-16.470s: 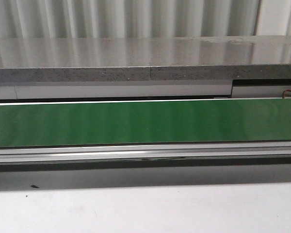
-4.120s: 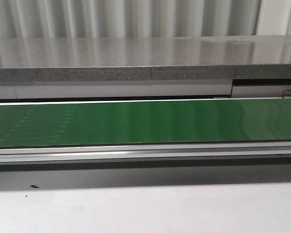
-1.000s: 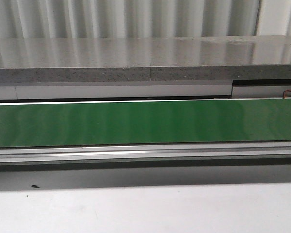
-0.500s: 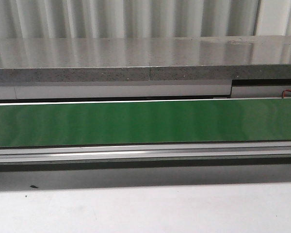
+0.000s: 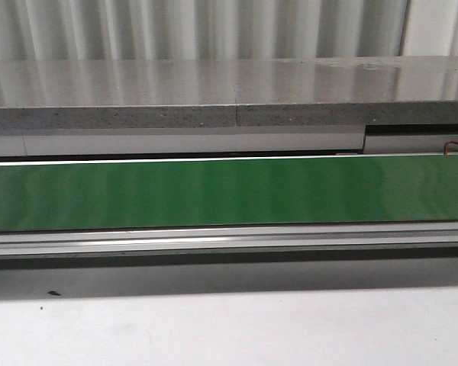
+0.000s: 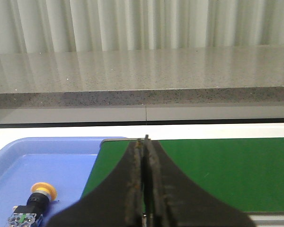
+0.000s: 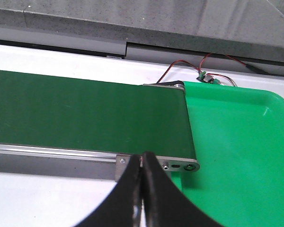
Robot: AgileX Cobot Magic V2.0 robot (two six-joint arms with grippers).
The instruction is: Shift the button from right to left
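The button (image 6: 34,202) lies on its side in a blue tray (image 6: 61,163), which sits just beside one end of the green belt (image 6: 217,172); its round yellow head points away from the camera and its dark neck leads down to a blue-grey block with a green accent, cut off by the picture's edge. The left gripper (image 6: 145,142) hangs over the belt's end near the tray's rim, its two dark fingers pressed together with nothing between them, and the button rests apart from it, off to one side and lower in the tray. The right gripper (image 7: 142,158) is likewise closed tight and empty, poised over the metal frame at the other end of the belt, where a green tray (image 7: 236,142) adjoins it and a small circuit board with red wires (image 7: 206,75) lies behind. In the front view only the belt and a grey stone ledge (image 5: 229,91) show
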